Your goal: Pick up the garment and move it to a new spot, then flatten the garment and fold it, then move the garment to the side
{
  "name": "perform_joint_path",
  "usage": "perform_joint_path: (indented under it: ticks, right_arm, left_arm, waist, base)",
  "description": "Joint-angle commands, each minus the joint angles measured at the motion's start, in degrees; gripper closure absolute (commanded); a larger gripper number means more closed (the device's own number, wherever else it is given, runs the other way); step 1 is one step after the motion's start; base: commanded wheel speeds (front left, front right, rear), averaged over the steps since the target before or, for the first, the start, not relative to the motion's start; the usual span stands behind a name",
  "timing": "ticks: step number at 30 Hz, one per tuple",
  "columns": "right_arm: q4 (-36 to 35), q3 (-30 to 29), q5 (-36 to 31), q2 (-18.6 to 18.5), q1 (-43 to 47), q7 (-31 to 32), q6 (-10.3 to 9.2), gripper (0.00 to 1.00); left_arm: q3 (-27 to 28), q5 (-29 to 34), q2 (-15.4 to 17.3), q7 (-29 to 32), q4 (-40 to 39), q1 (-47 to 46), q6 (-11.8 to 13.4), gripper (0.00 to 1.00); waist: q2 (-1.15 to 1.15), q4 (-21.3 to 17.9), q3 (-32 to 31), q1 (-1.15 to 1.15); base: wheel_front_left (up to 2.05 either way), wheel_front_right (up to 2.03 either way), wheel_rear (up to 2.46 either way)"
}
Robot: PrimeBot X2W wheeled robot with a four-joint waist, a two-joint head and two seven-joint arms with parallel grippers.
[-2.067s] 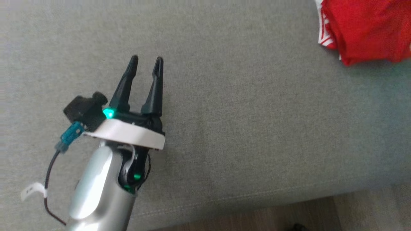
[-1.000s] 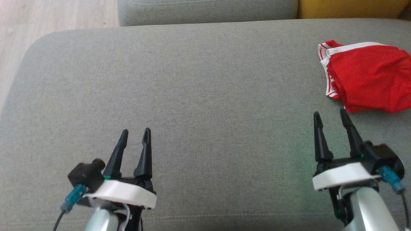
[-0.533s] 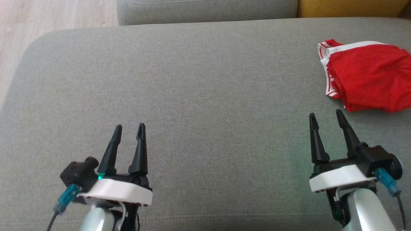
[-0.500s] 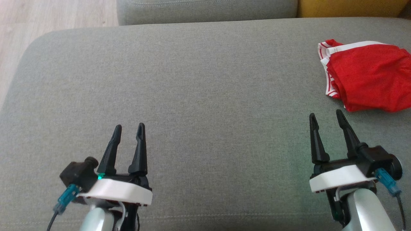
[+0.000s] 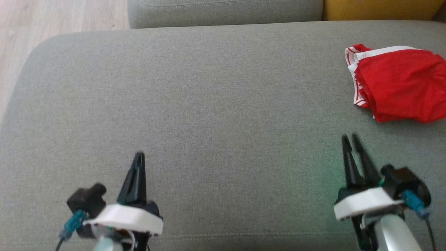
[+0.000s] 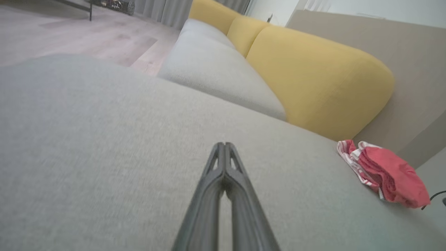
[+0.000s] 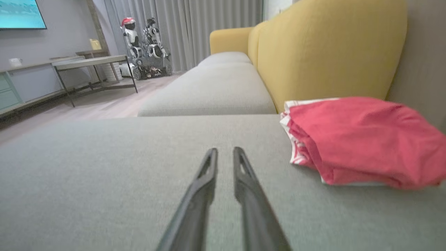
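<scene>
The red garment (image 5: 400, 83), with a white striped band along one edge, lies folded at the far right of the grey sofa cushion (image 5: 209, 104), close to the yellow backrest (image 7: 331, 52). The left gripper (image 5: 139, 155) hovers over the cushion's near left part, its 2 fingers pressed together with nothing between them. The right gripper (image 5: 350, 137) is at the near right, just short of the garment and not touching it. Its 2 fingers stand a narrow gap apart and hold nothing.
</scene>
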Motion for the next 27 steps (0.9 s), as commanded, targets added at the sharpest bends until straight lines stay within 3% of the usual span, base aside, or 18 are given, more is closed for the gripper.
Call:
perform_joint_path:
  ticks: [1,27]
  right_arm:
    - [-1.41,0.03,1.33,0.0,-0.54,0.0,0.01,1.0]
    - [-1.58,-0.83,19.93,-0.77,-0.9,3.48,0.08,1.0]
  left_arm:
    - [0.21,-1.1,0.06,0.18,-1.35,-0.63,-0.07,1.0]
    - [2.95,-15.3,0.96,3.67,0.16,-2.01,-1.18,1.0]
  waist:
    - [0.0,-0.01,-0.05,0.0]
    - [0.0,-0.23,-0.97,0.0]
  base:
    - [0.0,0.0,0.0]
    - [0.0,0.0,0.0]
